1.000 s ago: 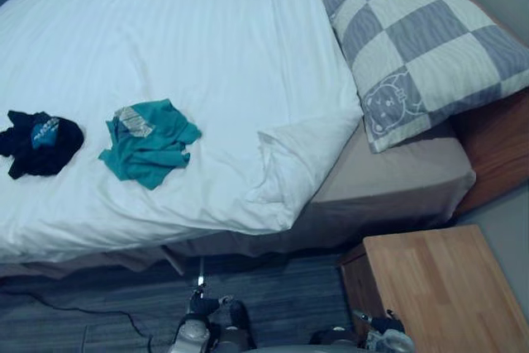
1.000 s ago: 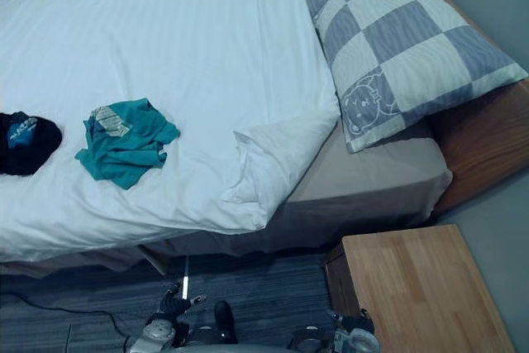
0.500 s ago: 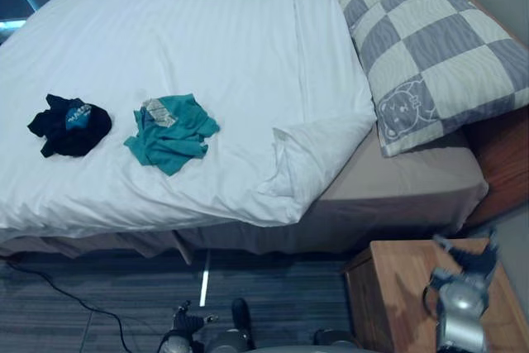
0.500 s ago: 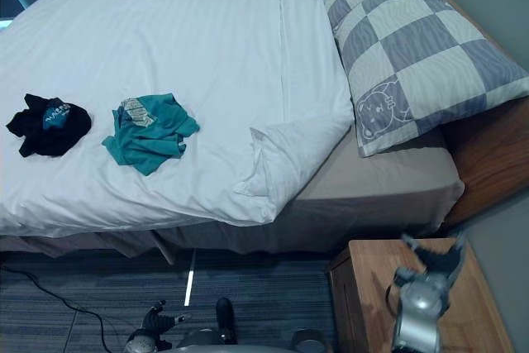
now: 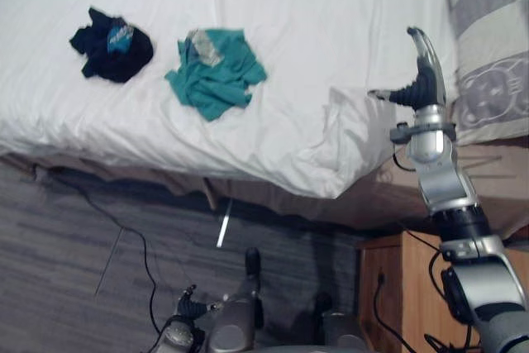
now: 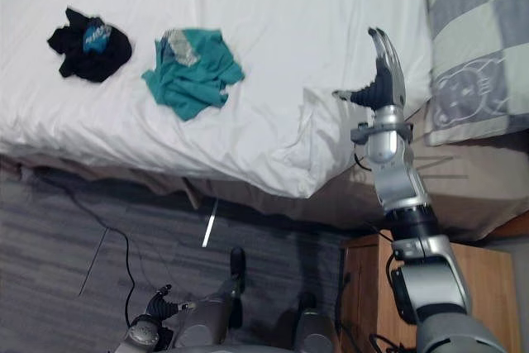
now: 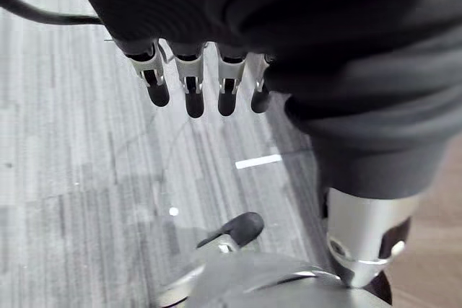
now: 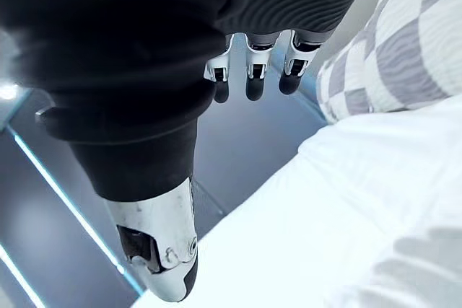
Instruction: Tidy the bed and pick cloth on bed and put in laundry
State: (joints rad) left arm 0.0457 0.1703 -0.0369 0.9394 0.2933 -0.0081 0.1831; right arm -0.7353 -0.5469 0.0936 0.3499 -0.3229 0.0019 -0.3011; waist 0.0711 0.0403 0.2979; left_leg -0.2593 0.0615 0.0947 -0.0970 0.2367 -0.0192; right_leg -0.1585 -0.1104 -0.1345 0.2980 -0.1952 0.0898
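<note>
The right hand (image 5: 423,72) is hovering empty, straight-fingered, apparently just above the duvet's folded corner (image 5: 326,142); reaching past that corner for the teal shirt (image 5: 215,72) could snag and rumple it.

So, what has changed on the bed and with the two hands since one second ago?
The right hand rose from low beside the wooden nightstand to the turned-back corner of the white duvet. It is open and empty. The camera also shifted, so the whole view moved. The teal cloth and black cloth lie as before. The left hand stays low, open.
</note>
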